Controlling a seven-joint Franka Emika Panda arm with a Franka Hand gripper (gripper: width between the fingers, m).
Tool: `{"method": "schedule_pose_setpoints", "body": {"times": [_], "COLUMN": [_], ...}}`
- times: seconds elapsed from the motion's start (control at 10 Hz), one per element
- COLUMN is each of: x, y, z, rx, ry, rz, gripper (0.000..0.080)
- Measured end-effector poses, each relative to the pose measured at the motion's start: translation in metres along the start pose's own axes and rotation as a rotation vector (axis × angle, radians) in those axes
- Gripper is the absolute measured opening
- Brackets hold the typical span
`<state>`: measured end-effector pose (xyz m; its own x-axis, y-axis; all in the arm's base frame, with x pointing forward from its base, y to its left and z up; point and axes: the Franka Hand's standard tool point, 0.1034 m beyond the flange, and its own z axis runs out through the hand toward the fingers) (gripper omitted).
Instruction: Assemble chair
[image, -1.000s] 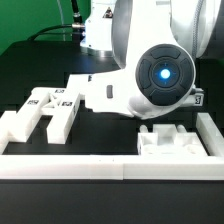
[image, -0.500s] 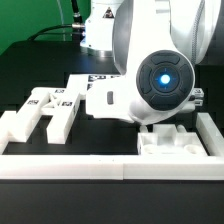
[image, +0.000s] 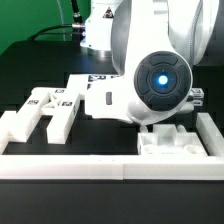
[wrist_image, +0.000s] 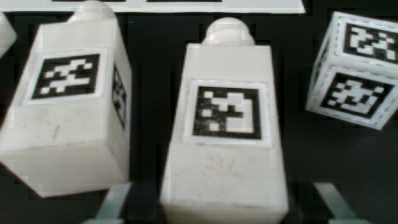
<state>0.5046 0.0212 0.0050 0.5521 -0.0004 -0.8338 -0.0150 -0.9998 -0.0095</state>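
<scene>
The chair is in loose white parts on the black table, none of them joined. In the wrist view a leg lies flat with its square tag facing up and its rounded end pointing away from the gripper. The two fingers stand one on each side of the leg's near end, partly closed and close against it. Whether they press on it I cannot tell.

A second leg lies alongside, near but apart, tag up and pointing the same way. On the first leg's other side sits a block with tags on two faces.

In the exterior view the H-frame lies flat at that view's left, and a boxy part sits at its right, just behind the wall that runs along the front. The marker board lies farther back. The arm fills the middle and hides the gripper and legs there.
</scene>
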Motion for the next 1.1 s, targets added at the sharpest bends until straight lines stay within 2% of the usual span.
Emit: {"method": "schedule_pose_setpoints", "body": {"times": [0.4, 0.8, 0.9, 1.1], "x": [-0.002, -0.034, -0.038, -0.033], "y": [0.003, 0.007, 0.007, 0.007], "z": [-0.003, -0.053, -0.057, -0.057], "rx": [0.005, 0.019, 0.02, 0.02], "ry": [0.0, 0.032, 0.04, 0.066], "rz": [-0.001, -0.005, -0.005, -0.005], "gripper": [0.0294, 0.0294, 0.0294, 0.0294]}}
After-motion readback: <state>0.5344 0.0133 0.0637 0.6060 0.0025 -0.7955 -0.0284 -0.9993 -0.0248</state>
